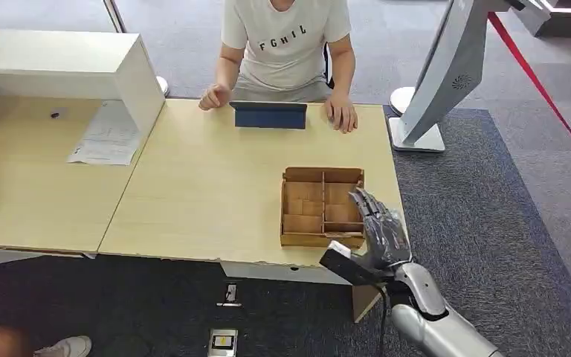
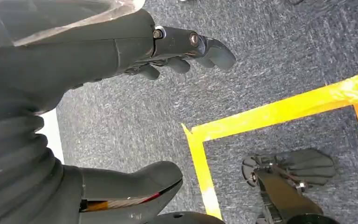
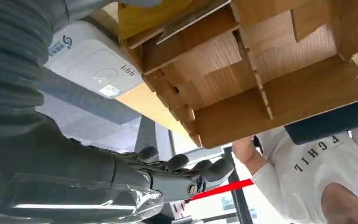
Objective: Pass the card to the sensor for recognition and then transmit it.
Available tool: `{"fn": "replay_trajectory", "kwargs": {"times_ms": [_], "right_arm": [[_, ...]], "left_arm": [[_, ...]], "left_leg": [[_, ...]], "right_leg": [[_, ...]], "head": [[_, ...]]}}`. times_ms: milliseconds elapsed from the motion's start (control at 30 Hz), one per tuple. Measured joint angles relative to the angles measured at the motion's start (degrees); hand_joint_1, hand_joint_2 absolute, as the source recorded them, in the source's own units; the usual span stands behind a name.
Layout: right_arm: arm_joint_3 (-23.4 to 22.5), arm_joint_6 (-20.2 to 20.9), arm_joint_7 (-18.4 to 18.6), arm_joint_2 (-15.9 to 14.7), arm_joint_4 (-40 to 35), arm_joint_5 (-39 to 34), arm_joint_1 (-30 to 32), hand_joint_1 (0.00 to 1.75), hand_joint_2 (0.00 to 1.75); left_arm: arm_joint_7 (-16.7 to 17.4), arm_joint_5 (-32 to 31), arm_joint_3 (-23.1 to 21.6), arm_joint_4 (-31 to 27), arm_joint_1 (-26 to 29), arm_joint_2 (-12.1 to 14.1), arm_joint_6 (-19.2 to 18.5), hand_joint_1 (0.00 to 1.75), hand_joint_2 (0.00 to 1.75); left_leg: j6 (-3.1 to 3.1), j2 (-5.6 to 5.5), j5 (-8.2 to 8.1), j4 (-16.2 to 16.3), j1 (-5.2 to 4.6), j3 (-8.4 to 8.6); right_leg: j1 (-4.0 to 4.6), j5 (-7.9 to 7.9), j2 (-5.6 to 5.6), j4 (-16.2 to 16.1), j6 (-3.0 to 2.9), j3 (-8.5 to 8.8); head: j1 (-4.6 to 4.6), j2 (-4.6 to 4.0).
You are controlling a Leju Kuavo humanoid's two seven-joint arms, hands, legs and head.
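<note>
Presently: card, not discernible | sensor (image 3: 98, 65), white, on table (image 1: 208, 186) beside wooden tray (image 1: 321, 206) | right hand (image 1: 378, 227) above tray's near right corner, fingers extended, empty | left hand (image 2: 121, 51) over carpet (image 2: 270, 42), fingers apart, empty.

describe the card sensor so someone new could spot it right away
Start at the light wooden table and find the divided wooden box near its front right corner. In the right wrist view, the sensor lies flat beside that box: a white rounded pad with a wave symbol, unlike anything wooden around it.
</note>
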Motion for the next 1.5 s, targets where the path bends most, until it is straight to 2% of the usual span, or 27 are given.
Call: {"fn": "replay_trajectory", "kwargs": {"times_ms": [267, 800, 1500], "right_arm": [[0.8, -0.5, 0.3, 0.3, 1.8, 0.0, -0.2, 0.0, 1.75], [1.5, -0.6, -1.5, 1.9, 6.1, -1.0, -2.3, 0.0, 1.75], [2.8, -1.2, -0.1, 2.6, 7.7, -0.3, -2.2, 0.0, 1.75]], "left_arm": [[0.2, -0.4, 0.0, 0.0, -0.2, 0.0, 0.0, 0.0, 1.75], [0.9, -0.7, -0.1, 0.0, -0.4, 0.0, 0.0, 0.0, 1.75], [0.5, -0.9, -0.2, 0.0, -0.2, 0.0, 0.0, 0.0, 1.75]], "left_leg": [[0.0, 0.0, 0.0, 0.0, 0.0, 0.0], [0.0, 0.0, 0.0, 0.0, 0.0, 0.0], [0.0, 0.0, 0.0, 0.0, 0.0, 0.0]], "right_leg": [[0.0, 0.0, 0.0, 0.0, 0.0, 0.01], [0.0, 0.0, 0.0, 0.0, 0.0, 0.0], [0.0, 0.0, 0.0, 0.0, 0.0, 0.0]], "head": [[-0.02, 0.0], [0.0, 0.0], [-0.02, 0.0]]}}
